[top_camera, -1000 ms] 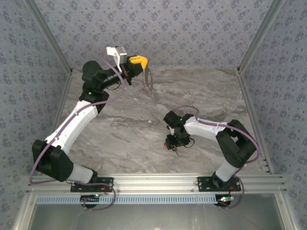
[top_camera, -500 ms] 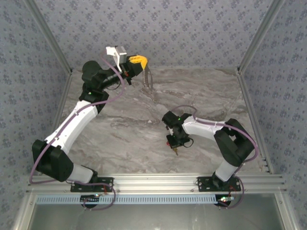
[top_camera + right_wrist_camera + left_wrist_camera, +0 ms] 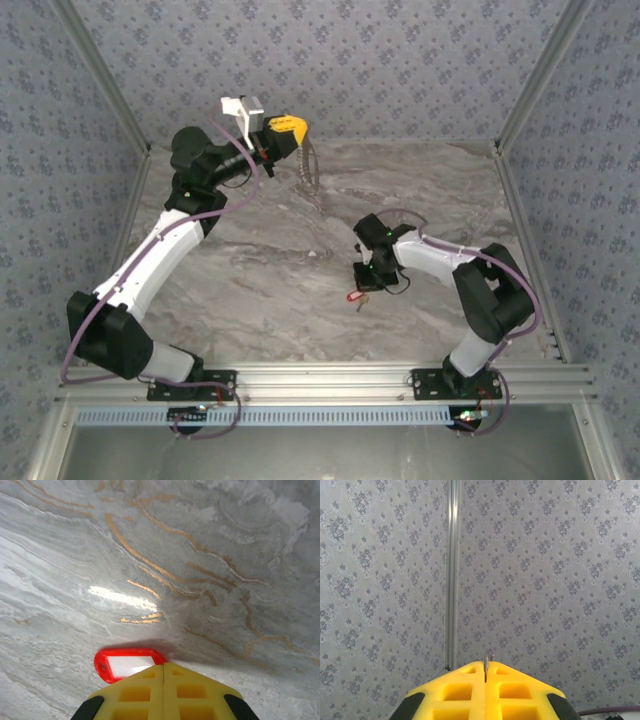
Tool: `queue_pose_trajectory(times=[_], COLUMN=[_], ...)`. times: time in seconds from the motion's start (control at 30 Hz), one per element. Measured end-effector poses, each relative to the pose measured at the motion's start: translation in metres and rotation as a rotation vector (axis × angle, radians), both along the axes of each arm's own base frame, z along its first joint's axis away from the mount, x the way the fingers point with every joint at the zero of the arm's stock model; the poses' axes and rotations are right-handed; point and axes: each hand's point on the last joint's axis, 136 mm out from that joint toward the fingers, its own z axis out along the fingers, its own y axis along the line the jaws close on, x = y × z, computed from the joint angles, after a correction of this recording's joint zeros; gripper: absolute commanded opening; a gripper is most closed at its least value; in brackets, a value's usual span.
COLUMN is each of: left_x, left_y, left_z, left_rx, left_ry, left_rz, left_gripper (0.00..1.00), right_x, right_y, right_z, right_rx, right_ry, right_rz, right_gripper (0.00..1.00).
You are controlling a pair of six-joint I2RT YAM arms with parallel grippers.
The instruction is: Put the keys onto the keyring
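My left gripper (image 3: 297,129) is raised at the back left near the wall, its yellow jaws shut on the keyring (image 3: 311,172), a thin pale loop hanging down from it. In the left wrist view a bit of thin metal wire (image 3: 486,659) pokes out between the closed tips of the left gripper (image 3: 486,665). My right gripper (image 3: 364,291) is low over the marble table (image 3: 260,290) near the middle. It is shut on the key (image 3: 121,664), whose red head with a white label sticks out left of the tips of the right gripper (image 3: 164,666).
Patterned walls close in the table on three sides, with aluminium posts (image 3: 108,80) at the corners. An aluminium rail (image 3: 330,380) runs along the near edge by the arm bases. The marble round the right gripper is bare.
The right gripper has closed and its wrist has shifted a little towards the back; the red key now shows at its tip. The left arm has not moved.
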Motion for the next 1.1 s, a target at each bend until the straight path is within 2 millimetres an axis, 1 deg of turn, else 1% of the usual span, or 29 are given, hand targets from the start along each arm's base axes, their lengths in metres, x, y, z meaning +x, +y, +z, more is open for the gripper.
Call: queue_pose_trajectory(times=[0.13,0.23,0.43,0.53,0.57,0.67,0.83,0.9,1.0,1.1], left_x=[0.0,0.0,0.0,0.0,0.0,-0.001,-0.005,-0.007,-0.009,-0.011], left_y=[0.0,0.0,0.0,0.0,0.0,0.001,0.001,0.001,-0.001,-0.006], left_z=[0.0,0.0,0.0,0.0,0.001,0.006,0.025,0.032,0.039,0.042], left_rx=[0.0,0.0,-0.004,-0.006,-0.008,-0.013,-0.029,-0.032,-0.032,-0.021], left_ry=[0.0,0.001,0.011,0.014,0.016,0.009,-0.03,-0.042,-0.049,-0.049], left_rz=[0.0,0.0,-0.003,-0.004,-0.005,-0.006,-0.012,-0.018,-0.028,-0.046], left_gripper=[0.0,0.0,0.0,0.0,0.0,0.0,0.0,0.0,0.0,0.0], right_x=[0.01,0.022,0.045,0.06,0.066,0.084,0.11,0.114,0.114,0.113], right_y=[0.005,0.009,0.006,0.002,0.001,-0.003,-0.008,-0.008,-0.006,-0.007], right_z=[0.015,0.036,0.093,0.131,0.145,0.197,0.297,0.334,0.383,0.423], right_rx=[0.076,0.157,0.326,0.416,0.448,0.546,0.713,0.766,0.826,0.873], right_ry=[-0.036,-0.093,-0.23,-0.309,-0.338,-0.445,-0.651,-0.728,-0.83,-0.921], right_rz=[-0.019,-0.037,-0.078,-0.099,-0.107,-0.125,-0.134,-0.123,-0.098,-0.077], right_gripper=[0.0,0.0,0.0,0.0,0.0,0.0,0.0,0.0,0.0,0.0])
